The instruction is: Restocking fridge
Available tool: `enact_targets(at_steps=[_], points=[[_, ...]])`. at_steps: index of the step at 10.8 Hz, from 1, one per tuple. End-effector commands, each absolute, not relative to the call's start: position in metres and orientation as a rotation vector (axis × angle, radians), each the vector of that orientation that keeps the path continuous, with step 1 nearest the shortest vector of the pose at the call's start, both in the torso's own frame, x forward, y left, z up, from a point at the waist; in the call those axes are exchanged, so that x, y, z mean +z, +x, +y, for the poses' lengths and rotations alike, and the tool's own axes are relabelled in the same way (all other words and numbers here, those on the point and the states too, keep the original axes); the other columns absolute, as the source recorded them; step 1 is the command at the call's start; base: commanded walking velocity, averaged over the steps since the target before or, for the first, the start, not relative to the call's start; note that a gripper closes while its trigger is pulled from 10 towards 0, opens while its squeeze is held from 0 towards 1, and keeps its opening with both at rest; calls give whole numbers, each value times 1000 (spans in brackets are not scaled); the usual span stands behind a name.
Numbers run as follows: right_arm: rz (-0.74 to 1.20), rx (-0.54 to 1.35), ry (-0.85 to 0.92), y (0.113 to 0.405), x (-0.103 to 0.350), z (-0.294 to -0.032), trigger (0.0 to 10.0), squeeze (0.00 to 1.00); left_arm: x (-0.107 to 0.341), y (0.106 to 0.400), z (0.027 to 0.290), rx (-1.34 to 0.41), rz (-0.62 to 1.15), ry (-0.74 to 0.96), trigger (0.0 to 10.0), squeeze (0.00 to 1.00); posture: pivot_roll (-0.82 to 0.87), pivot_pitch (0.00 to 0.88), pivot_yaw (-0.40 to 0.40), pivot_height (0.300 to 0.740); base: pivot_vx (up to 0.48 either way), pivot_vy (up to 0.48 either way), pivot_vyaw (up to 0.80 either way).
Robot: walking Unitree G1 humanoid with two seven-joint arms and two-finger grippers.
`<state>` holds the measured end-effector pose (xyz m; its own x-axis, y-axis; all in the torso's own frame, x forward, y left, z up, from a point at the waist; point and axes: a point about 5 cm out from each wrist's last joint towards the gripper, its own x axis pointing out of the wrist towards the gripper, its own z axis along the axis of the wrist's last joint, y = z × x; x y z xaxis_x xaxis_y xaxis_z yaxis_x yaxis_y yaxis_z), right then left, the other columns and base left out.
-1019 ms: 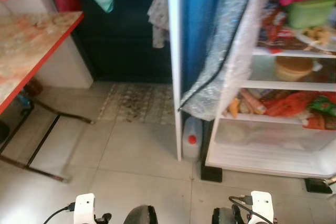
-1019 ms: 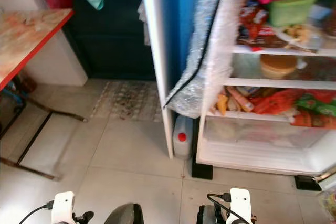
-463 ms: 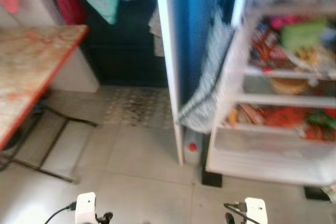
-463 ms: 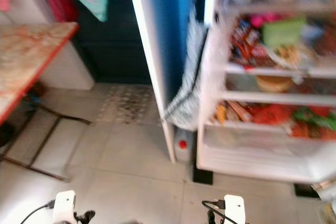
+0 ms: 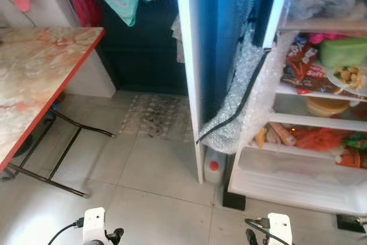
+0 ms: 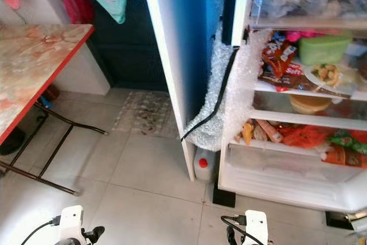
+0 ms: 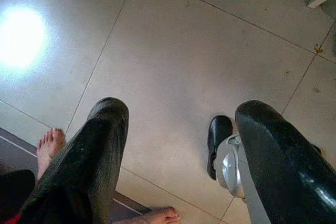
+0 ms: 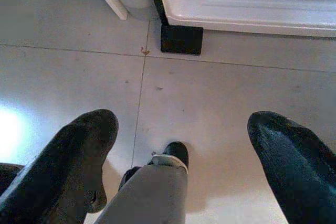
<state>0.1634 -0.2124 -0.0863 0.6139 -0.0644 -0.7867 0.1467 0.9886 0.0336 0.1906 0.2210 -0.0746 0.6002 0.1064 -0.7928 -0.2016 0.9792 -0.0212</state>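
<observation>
A: Entry, left to right. Marble-patterned folding table with a red edge (image 5: 40, 78) stands at far left, well apart from the fridge. Pale tiled floor (image 5: 155, 170) lies between.

B: Left gripper (image 7: 178, 156)?

A: Hangs low over the tiles, its two black fingers (image 7: 86, 161) spread apart, nothing between them. A person's bare foot (image 7: 50, 145) is near it on the floor.

B: And the fridge?

A: White open fridge (image 6: 298, 182) at right, shelves crowded with packets and a green lidded tub (image 6: 324, 49). Crumpled bubble wrap (image 6: 221, 101) hangs along its side; a small white jug with a red cap (image 6: 202, 164) sits at its foot.

B: Right gripper (image 8: 184, 156)?

A: Also low, fingers wide, empty, close to the fridge's base.

B: Step in hand?

A: Judged: approach, no stock carried. Next move calls for fetching an item first, then finding shelf space.
</observation>
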Motion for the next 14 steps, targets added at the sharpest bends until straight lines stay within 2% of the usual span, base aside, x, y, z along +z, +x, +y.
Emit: enact_targets(at_steps=[1, 5, 8, 10, 14], points=[[928, -129, 118, 156, -91, -209, 10000, 0, -79, 182, 223, 196, 954, -124, 10000, 0, -17, 60, 122, 740, 0, 244, 0], [937, -144, 120, 154, -91, -209, 10000, 0, -81, 178, 223, 196, 959, -122, 10000, 0, -20, 48, 125, 740, 0, 370, 0], [943, -138, 117, 154, -92, -208, 10000, 0, -81, 177, 224, 201, 962, -121, 10000, 0, -25, 33, 129, 740, 0, 414, -788], [938, -147, 119, 154, -92, -208, 10000, 0, -81, 178, 224, 200, 960, -118, 10000, 0, -26, 31, 130, 740, 0, 349, 0], [941, -140, 126, 154, -92, -207, 10000, 0, -84, 170, 227, 208, 973, -121, 10000, 0, -19, 45, 130, 740, 0, 0, -780]])
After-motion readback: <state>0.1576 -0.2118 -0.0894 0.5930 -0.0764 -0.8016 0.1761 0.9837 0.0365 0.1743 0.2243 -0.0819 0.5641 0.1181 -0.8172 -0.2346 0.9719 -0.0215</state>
